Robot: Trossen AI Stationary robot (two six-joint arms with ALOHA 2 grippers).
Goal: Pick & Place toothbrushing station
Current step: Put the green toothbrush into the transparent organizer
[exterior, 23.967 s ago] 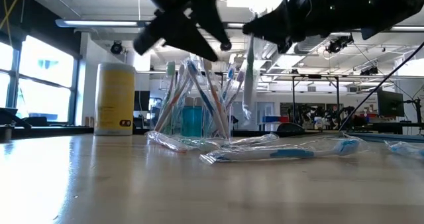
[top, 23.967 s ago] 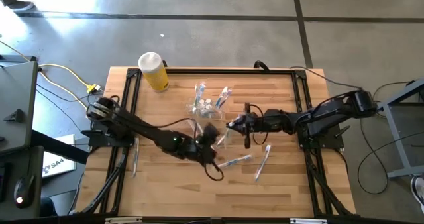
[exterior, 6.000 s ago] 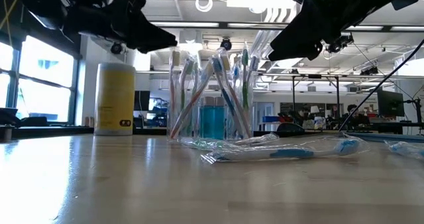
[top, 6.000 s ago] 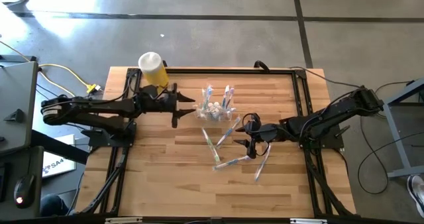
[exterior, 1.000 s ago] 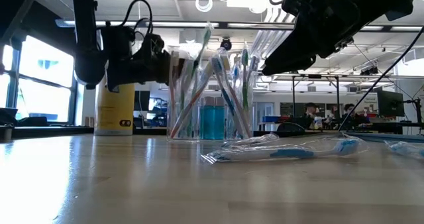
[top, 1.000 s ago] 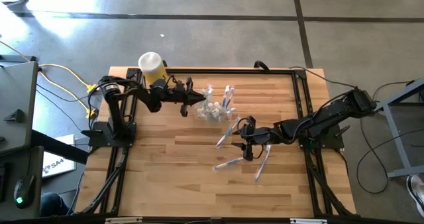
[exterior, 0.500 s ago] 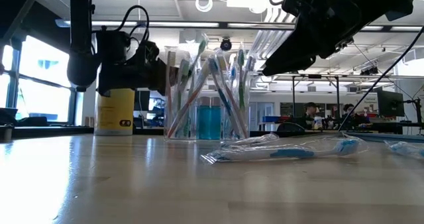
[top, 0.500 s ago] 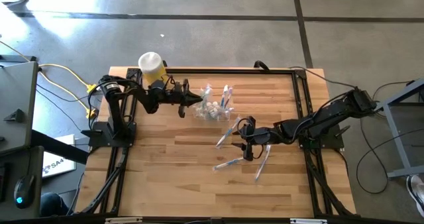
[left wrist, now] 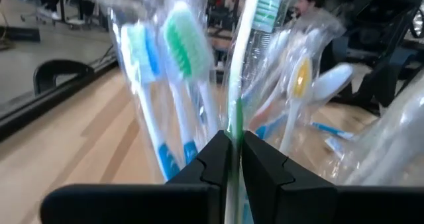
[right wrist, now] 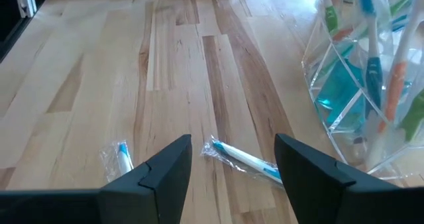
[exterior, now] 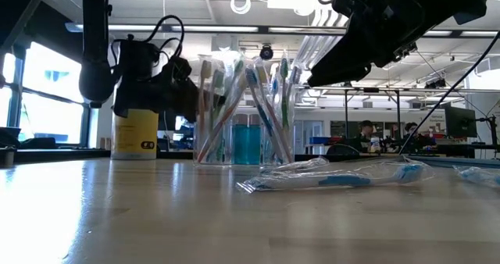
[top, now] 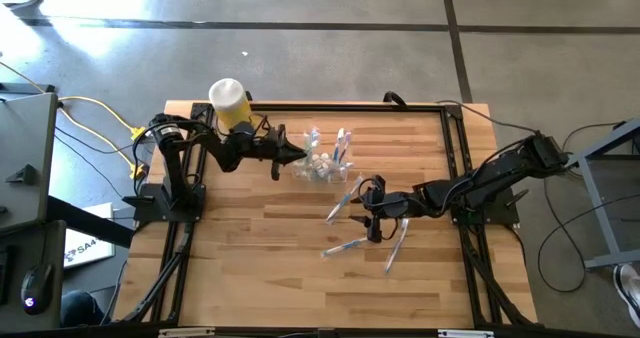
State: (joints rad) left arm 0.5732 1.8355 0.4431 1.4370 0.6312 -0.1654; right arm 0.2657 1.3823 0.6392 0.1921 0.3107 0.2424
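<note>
Table (top: 260, 278): wooden top in a black frame, carrying everything below.
Left arm (top: 185, 153): reaches in from the left edge toward the cup near the back edge.
Right arm (top: 500, 178): reaches in from the right edge toward the middle of the table.
Cylinder (top: 232, 106): yellow with a white cap, upright at the back left corner.
Cup (top: 322, 164): clear plastic, upright near the middle of the back edge, full of brushes standing fanned out.
Left gripper (top: 298, 156): at the cup's left side; fingers (left wrist: 215, 159) nearly together, pinching the stem of a green brush (left wrist: 233, 118) that stands in the cup.
Right gripper (top: 368, 210): well above the middle of the table, fingers (right wrist: 169, 168) apart, holding nothing.
Loose brushes (top: 345, 246): wrapped ones lying flat near the right gripper, toward the front; one with a blue end (right wrist: 246, 160) lies between its fingers in the wrist view.
</note>
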